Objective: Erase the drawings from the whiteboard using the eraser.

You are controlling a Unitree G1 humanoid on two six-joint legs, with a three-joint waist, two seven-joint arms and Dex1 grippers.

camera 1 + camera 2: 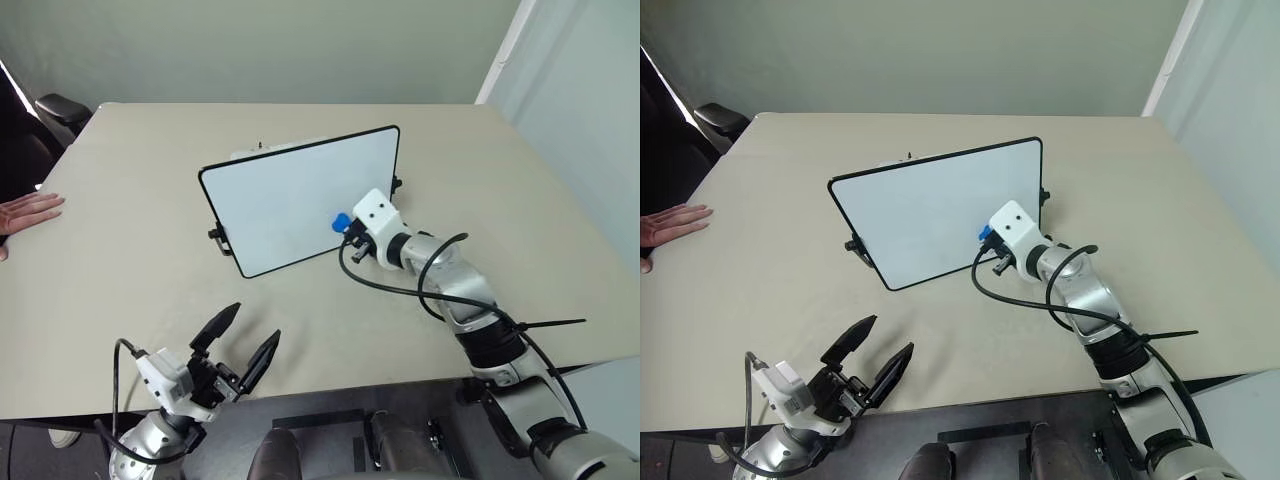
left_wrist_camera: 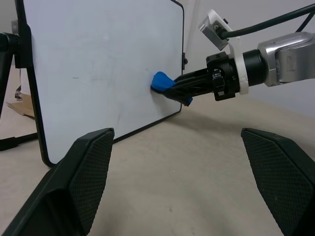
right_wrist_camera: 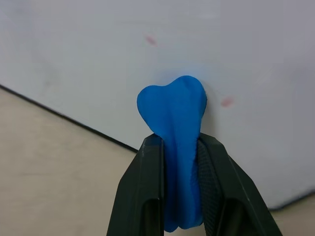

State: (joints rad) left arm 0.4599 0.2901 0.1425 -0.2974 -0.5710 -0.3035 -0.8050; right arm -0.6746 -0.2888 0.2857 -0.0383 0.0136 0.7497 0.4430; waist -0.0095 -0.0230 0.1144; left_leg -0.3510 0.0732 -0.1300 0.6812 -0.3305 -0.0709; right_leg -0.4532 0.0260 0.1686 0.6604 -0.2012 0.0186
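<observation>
Here the eraser points lengthwise, tip against the whiteboard.

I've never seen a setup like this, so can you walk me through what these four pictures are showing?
A two-armed humanoid robot stands at a beige table. Two pictures look down from its head; the other two come from cameras on its wrists. On the table stands a whiteboard, tilted back on its stand. The right gripper pinches a blue eraser between its black fingers and presses it to the board, where faint red specks show. The left gripper hangs open, holding nothing. A person's hand rests at the table's edge.
</observation>
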